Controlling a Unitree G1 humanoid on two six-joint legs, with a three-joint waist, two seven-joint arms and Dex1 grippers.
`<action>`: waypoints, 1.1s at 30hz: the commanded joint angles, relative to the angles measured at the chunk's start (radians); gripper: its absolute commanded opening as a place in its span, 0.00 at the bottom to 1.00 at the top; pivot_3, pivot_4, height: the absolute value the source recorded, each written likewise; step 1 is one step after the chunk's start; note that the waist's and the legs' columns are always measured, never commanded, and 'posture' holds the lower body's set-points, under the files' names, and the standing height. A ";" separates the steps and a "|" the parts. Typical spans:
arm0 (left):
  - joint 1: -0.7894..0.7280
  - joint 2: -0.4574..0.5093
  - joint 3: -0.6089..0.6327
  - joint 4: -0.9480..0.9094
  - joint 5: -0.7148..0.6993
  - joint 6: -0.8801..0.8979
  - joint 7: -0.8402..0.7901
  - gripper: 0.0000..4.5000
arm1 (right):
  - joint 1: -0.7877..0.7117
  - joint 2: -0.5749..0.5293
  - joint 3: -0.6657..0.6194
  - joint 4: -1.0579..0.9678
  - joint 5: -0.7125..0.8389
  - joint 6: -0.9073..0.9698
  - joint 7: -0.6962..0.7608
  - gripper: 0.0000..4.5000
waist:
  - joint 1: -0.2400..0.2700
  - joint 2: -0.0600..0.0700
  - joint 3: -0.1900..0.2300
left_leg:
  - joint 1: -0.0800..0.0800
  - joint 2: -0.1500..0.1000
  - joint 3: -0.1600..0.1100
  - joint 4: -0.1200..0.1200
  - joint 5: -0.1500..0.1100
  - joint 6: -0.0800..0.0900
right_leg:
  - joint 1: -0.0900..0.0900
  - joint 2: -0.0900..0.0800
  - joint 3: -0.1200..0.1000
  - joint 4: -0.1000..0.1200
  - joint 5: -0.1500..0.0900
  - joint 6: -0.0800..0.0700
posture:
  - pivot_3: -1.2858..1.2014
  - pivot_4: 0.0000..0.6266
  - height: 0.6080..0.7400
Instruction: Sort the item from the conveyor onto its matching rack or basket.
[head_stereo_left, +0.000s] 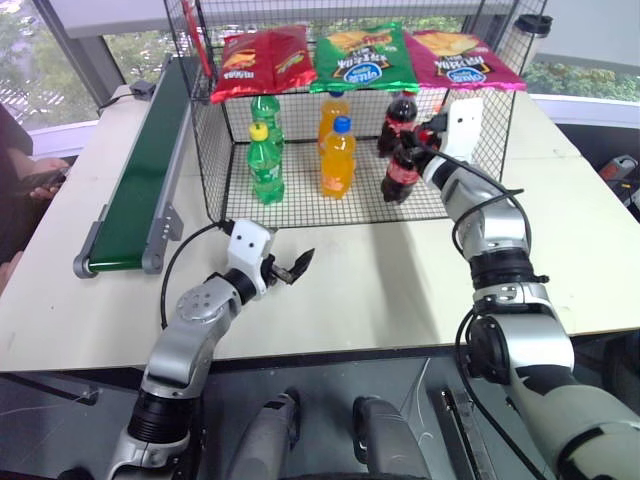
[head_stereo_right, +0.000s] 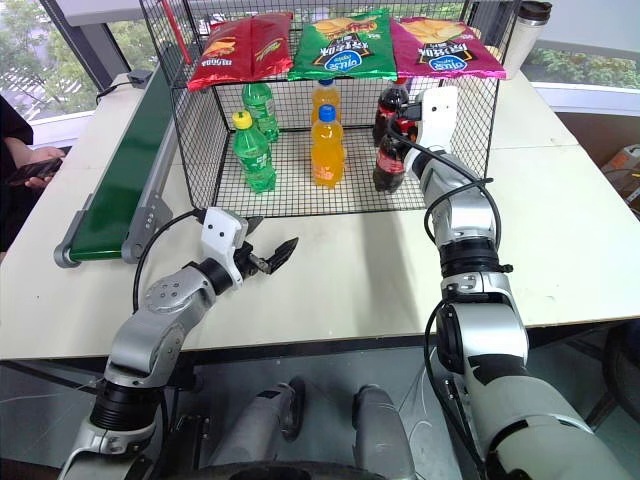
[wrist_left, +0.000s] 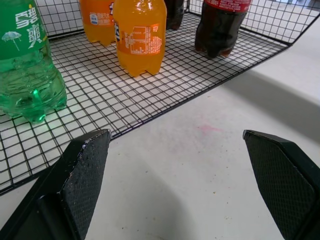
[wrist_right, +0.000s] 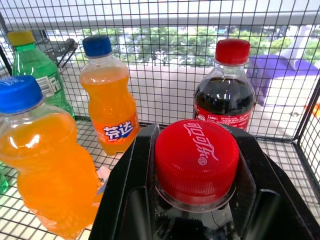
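Clamped about the neck of the small plastic cola bottle with dark brown liquid, red cap and red label, the two black fingers of the right gripper are seen shut just under the cap, so that the bottle hangs upright. It is held inside the open front of the large black wire-mesh cage, its base at or just above the wire floor, in front of a second cola bottle and beside the orange soda bottles, evidently so that like stands with like. The left gripper is held wide open and empty over the white table, apart from the work. The long dark green conveyor belt lies bare.
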 joint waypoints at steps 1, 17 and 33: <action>-0.006 -0.001 0.005 -0.042 -0.006 -0.012 -0.002 0.98 | -0.044 -0.005 -0.011 0.000 -0.013 -0.051 0.008 0.26 | 0.000 0.000 0.000 | 0.000 0.000 0.000 0.000 0.000 0.000 | 0.000 0.000 0.000 0.000 0.000 0.000 | 0.52 0.24 0.98; 0.002 -0.001 0.006 -0.048 -0.008 -0.010 -0.002 1.00 | -0.032 -0.016 -0.024 -0.041 0.001 -0.010 0.048 0.99 | 0.000 0.000 0.000 | 0.001 0.000 0.000 0.001 0.001 -0.001 | 0.000 0.000 0.000 0.003 0.000 0.000 | 0.52 0.24 0.98; 0.009 0.007 0.011 -0.049 -0.030 -0.006 -0.033 1.00 | 0.194 -0.141 -0.016 -0.501 0.102 0.354 0.217 0.99 | 0.002 0.000 0.000 | 0.001 0.000 -0.001 0.001 0.001 -0.001 | 0.000 0.000 0.000 0.004 -0.002 -0.003 | 0.52 0.24 0.98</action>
